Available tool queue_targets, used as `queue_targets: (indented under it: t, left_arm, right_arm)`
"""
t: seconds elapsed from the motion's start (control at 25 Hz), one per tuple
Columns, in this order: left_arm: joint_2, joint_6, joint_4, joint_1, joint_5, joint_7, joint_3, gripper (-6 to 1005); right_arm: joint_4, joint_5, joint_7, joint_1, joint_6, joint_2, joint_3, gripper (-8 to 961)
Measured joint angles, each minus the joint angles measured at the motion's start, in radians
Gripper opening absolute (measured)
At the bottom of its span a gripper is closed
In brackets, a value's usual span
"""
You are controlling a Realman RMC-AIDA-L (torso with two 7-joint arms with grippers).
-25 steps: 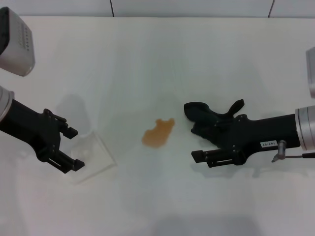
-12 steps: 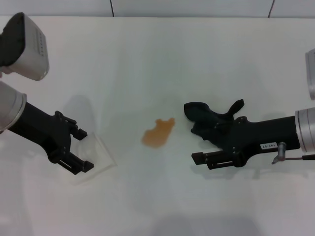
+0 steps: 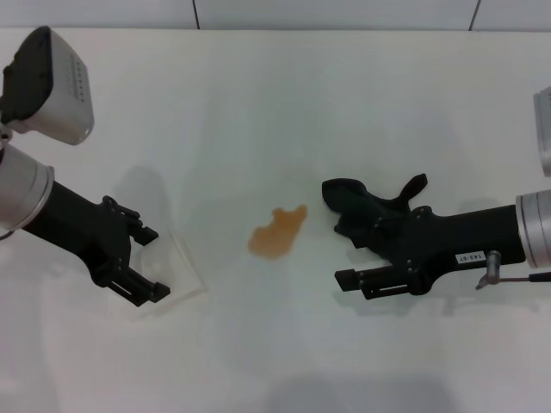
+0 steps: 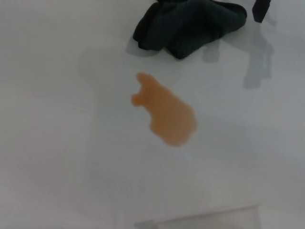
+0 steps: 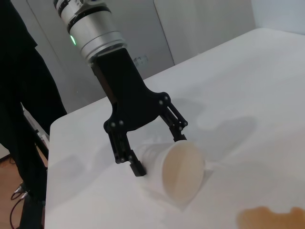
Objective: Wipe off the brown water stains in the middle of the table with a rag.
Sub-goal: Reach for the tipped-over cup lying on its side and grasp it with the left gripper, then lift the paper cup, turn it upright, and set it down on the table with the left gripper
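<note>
Stains (image 3: 277, 232): brown water stains, 1 irregular orange-brown blotch, mid-table (image 3: 284, 103), bare white all round its edge. Rag (image 3: 362, 206) black, lumpy, just right of stains, not touching. Right gripper (image 3: 344, 254) at rag, jaws wide, upper finger above cloth. Left gripper (image 3: 153, 262) well left of stains, jaws wide around a tipped white cup (image 5: 178, 171).

Rag (image 3: 362, 205) – near half hidden under right gripper (image 3: 344, 255); top cut off in left wrist view. Brown water stains (image 5: 271, 218) cut by right wrist frame edge – cup (image 3: 164, 274) plainly discernible
</note>
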Motion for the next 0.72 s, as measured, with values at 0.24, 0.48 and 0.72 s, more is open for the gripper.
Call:
queue_targets:
  t: [0.24,0.48,0.72]
  left_arm:
    - [-0.003,-0.007,-0.015,0.002,0.000,0.002,0.003,894]
    - [-0.003,-0.025,-0.017,0.005,0.000,0.001,0.003,886]
    - [-0.003,-0.042,-0.018,0.006,0.001,-0.008,0.002,810]
  right_arm:
    - [0.000,0.000,0.000,0.000,-0.001,0.000,0.000,706]
    - [0.000,0.000,0.000,0.000,-0.002,0.000,0.000,707]
    - [0.000,0.000,0.000,0.000,-0.004,0.000,0.000,707]
